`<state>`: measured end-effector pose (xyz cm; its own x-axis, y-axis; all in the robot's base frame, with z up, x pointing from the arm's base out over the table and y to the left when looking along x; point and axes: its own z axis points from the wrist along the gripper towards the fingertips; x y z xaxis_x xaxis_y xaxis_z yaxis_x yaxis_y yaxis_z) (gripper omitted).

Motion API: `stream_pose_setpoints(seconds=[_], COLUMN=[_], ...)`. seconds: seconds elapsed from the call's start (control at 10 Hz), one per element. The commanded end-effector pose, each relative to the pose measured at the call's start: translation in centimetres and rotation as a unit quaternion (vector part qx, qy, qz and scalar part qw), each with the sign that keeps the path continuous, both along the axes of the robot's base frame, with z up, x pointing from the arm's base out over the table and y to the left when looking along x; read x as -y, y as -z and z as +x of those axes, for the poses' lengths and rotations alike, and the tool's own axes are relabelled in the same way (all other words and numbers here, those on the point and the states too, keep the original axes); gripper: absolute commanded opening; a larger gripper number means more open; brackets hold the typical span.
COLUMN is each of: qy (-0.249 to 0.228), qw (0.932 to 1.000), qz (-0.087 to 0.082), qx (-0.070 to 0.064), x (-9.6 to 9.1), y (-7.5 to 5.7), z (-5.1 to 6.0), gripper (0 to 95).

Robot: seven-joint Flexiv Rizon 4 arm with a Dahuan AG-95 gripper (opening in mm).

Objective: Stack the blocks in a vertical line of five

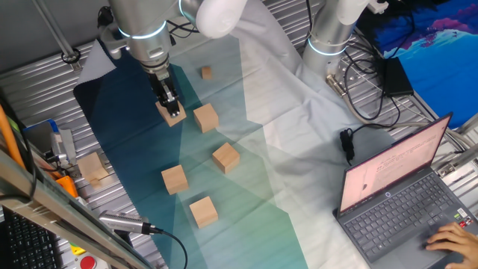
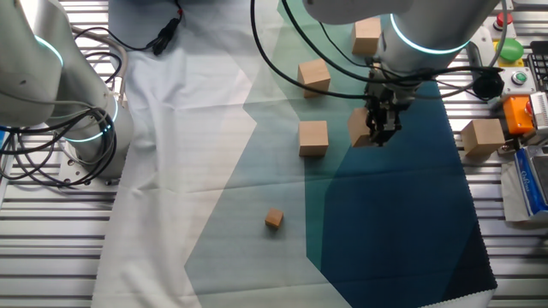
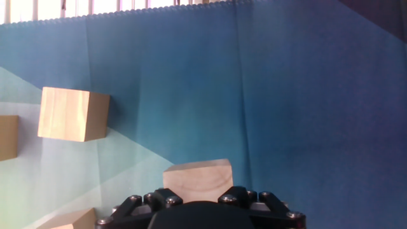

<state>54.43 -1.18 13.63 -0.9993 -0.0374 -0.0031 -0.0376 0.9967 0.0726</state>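
One fixed view: fingers clamp plain light-brown wooden block; four alike apart.

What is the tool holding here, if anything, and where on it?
The tool is closed on one wooden block, its fingers gripping two opposite side faces. The block is off the cloth.

Small wooden cube: on the pale cloth, toward 12 o'clock.
Whitish-tan block: off the cloth, at 9 o'clock, on the ribbed table.
Laptop: open, at 4 o'clock, a person's hand on its keys.
Cloth: teal, dark blue, white.
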Motion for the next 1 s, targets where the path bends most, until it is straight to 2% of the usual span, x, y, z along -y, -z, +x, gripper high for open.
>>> stream_pose_setpoints(seconds=[0.1, 0.3, 0.5, 0.8, 1.0], qy=[0.003, 0.001, 0.0, -0.014, -0.02], qw=[1.0, 1.0, 1.0, 0.9999, 0.9998], qz=[0.004, 0.004, -0.002, 0.001, 0.002], qx=[0.0, 0.0, -0.003, -0.004, -0.01], x=[0.0, 0.1, -0.1, -0.1, -0.1], y=[0.1, 0.2, 0.1, 0.1, 0.1], z=[-0.7, -1.6, -2.3, -2.4, -2.4], gripper=[0.0, 0.0, 0.0, 0.0, 0.0])
